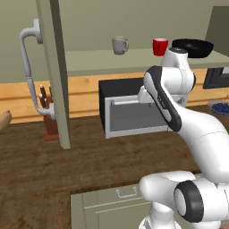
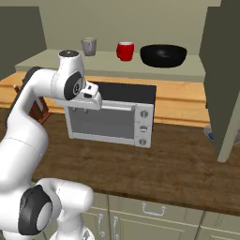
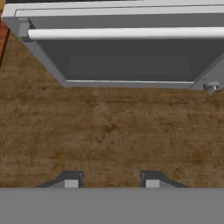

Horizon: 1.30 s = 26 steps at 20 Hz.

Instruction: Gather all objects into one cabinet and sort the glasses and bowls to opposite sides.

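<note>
1. While its two tips stand apart with nothing between them, the pincer [image 3: 112,183] hangs over the wooden tabletop [image 3: 109,131] before the toaster oven [image 2: 110,119].
2. Grey mug [image 2: 88,46], red cup [image 2: 125,50] and black bowl [image 2: 163,55] sit in a row on the cabinet shelf [image 2: 117,68] above.

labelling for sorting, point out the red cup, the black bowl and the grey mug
red cup [image 2: 125,51], right base view, middle of its side
black bowl [image 2: 163,56], right base view, its outer wall
grey mug [image 1: 119,45], left base view, its body
</note>
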{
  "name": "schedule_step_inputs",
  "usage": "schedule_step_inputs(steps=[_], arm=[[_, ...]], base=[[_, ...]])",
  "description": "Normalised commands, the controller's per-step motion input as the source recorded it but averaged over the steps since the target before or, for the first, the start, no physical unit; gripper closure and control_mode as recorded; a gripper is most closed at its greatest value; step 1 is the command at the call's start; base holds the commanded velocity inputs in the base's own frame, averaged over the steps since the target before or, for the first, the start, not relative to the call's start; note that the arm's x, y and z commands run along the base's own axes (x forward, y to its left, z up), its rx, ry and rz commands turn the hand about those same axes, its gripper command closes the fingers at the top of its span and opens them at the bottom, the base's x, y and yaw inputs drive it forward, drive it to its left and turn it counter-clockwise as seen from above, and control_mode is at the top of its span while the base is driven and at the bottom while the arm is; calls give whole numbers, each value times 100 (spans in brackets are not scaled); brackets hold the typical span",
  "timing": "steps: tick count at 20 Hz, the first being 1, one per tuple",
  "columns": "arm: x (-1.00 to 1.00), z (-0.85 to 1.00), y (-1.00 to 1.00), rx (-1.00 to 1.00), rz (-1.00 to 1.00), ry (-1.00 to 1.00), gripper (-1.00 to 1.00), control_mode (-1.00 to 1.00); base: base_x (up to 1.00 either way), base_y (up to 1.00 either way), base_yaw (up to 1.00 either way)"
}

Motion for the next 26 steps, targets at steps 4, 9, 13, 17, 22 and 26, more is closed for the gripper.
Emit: schedule_step_inputs(steps=[4,9,13,17,22,26], arm=[[0,0,0,0,0,0,-100,100],[0,0,0,0,0,0,-100,100],[0,0,0,0,0,0,-100,100],[0,0,0,0,0,0,-100,100],[0,0,0,0,0,0,-100,100],[0,0,0,0,0,0,-100,100]], base=[[0,0,0],[-9,-4,0],[-93,-37,0],[-100,-45,0],[-100,-40,0],[-64,-24,0]])
